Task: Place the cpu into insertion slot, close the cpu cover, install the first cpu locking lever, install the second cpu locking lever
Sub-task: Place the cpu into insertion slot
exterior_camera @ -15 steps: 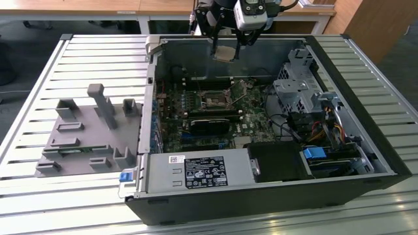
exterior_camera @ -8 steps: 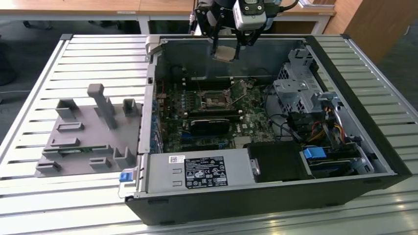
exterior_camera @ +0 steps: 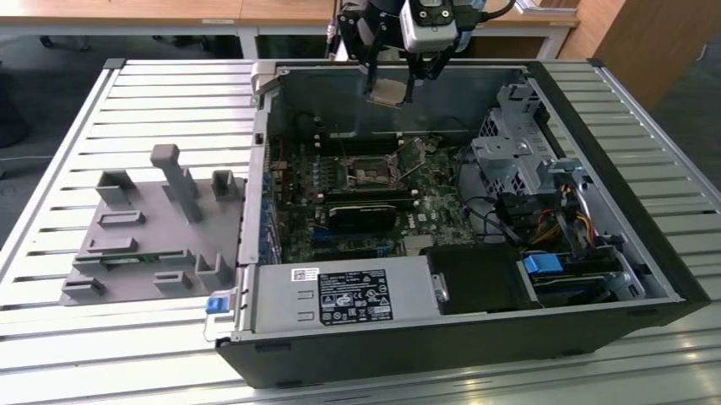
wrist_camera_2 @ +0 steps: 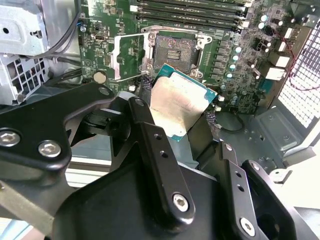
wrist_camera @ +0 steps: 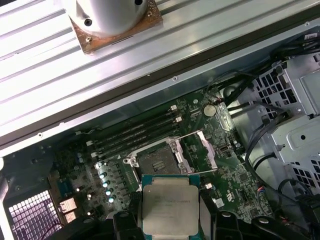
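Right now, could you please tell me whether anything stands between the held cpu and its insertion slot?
Nothing visible does: the gripper holds the cpu above the bare insertion slot, with the cpu cover swung aside.

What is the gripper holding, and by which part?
The gripper holds the cpu by two opposite side edges, one finger on each.

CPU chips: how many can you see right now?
1. The cpu is held in the gripper above the motherboard, near the empty socket, whose cpu cover stands open.
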`<state>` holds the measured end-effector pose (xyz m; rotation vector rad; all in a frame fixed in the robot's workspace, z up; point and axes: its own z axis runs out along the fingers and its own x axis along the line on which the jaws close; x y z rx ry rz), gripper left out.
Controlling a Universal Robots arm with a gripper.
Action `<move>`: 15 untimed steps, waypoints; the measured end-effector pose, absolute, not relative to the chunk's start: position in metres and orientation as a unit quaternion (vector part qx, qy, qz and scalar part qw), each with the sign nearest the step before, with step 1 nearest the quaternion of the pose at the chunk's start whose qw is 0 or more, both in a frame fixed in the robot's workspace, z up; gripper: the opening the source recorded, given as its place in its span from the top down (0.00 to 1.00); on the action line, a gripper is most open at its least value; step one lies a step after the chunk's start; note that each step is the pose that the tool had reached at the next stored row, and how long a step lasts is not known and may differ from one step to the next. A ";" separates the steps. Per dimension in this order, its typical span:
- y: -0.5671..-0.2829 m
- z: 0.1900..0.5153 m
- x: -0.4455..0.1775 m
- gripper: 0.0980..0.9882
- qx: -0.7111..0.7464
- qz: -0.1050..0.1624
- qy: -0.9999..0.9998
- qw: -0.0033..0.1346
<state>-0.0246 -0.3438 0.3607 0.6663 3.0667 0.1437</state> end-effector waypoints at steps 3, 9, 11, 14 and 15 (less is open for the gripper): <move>-0.344 0.361 -0.025 0.50 0.217 0.046 0.975 0.000; -0.344 0.361 -0.025 0.50 0.227 0.046 0.973 0.001; -0.344 0.361 -0.025 0.50 0.231 0.046 0.972 0.001; -0.344 0.361 -0.025 0.50 0.235 0.046 0.971 0.001; -0.344 0.361 -0.025 0.50 0.237 0.046 0.970 0.001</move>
